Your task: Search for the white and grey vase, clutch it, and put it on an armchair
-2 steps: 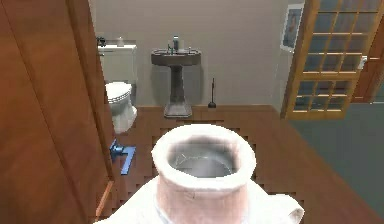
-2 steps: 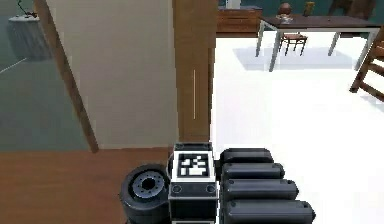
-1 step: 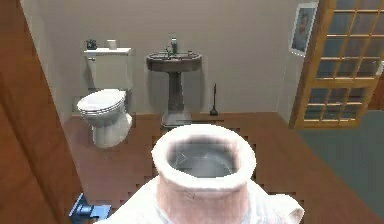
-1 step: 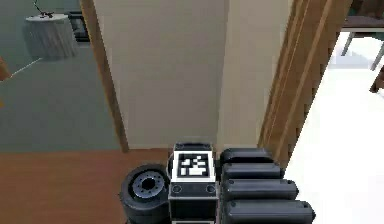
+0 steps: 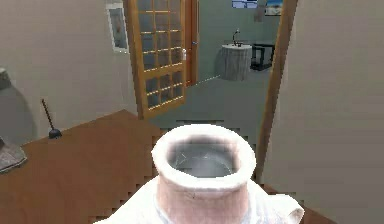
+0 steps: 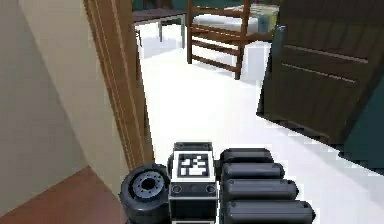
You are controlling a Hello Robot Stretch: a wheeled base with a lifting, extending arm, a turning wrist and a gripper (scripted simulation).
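I judge the search done: the white and grey vase [image 5: 204, 172] shows close at the forward view's bottom centre; from the gripper [image 6: 147, 194], bottom centre of the arm side view, I cannot tell finger state or load; armchair placement is outstanding.

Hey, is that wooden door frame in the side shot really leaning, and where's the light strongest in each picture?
Arm side view: the door frame leans only in the picture, and the white floor beyond it is brightest. Forward view: the pale rim of the vase, close up, is brightest.
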